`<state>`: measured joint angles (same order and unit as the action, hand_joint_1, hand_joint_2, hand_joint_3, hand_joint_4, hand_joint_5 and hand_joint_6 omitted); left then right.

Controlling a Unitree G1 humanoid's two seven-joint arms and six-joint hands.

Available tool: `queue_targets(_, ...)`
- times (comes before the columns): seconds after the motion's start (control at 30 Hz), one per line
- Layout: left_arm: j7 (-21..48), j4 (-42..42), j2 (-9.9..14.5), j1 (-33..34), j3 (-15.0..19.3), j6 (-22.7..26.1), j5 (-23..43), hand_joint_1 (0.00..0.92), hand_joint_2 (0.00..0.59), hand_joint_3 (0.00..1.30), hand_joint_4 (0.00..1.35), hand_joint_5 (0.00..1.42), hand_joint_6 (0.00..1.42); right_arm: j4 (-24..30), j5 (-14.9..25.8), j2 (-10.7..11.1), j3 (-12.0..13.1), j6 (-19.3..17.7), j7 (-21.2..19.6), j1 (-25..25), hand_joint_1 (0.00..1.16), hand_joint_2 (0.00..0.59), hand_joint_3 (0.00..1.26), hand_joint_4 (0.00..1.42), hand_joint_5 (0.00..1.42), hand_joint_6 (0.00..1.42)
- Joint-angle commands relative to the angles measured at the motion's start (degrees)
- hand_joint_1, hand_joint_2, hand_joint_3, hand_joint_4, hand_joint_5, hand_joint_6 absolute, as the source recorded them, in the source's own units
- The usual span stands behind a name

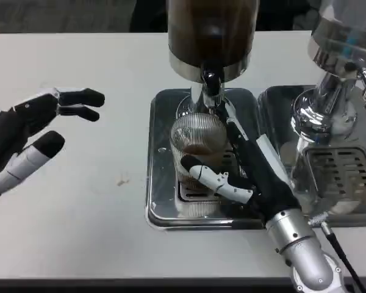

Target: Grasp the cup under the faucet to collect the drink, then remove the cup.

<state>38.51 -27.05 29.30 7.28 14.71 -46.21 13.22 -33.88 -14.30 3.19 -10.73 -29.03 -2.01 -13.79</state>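
A ribbed clear glass cup (pixel 198 146) with brown drink in its bottom stands on the steel drip tray (pixel 161 201), right under the black faucet (pixel 211 81) of the dark drink dispenser (pixel 211 33). My right hand (pixel 256 174) wraps around the cup from the right, thumb across its front and fingers behind it. My left hand (pixel 30 131) hovers over the bare table at far left, fingers spread, holding nothing.
A second dispenser with a chrome base (pixel 335 91) and its own drip tray (pixel 341 177) stands just right of my right arm. White table (pixel 97 232) lies open to the left and front.
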Motion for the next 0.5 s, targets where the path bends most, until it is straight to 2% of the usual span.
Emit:
queue_targets(0.03, -0.7, 1.3, 1.2, -1.0, 0.2, 0.0, -0.1, 0.047, 0.099, 0.4, 0.33, 0.4, 0.24, -1.5, -1.2, -0.4, -0.4, -0.6, -1.9, 0.1, 0.61, 0.207, 0.0, 0.0, 0.0, 0.0)
queue_targets(0.23, -1.0, 1.7, 1.5, -1.5, 0.3, 0.3, 0.0, 0.04, 0.097, 0.4, 0.33, 0.4, 0.24, -1.5, -1.7, -0.8, 0.1, -1.7, -4.5, 0.7, 0.61, 0.207, 0.0, 0.0, 0.0, 0.0)
queue_targets(0.5, -0.8, 1.4, 1.7, -1.3, 0.0, 0.5, -0.1, 0.039, 0.096, 0.41, 0.34, 0.4, 0.24, -1.0, -1.4, -1.0, 0.5, -2.8, -5.7, 1.7, 0.61, 0.207, 0.0, 0.0, 0.0, 0.0)
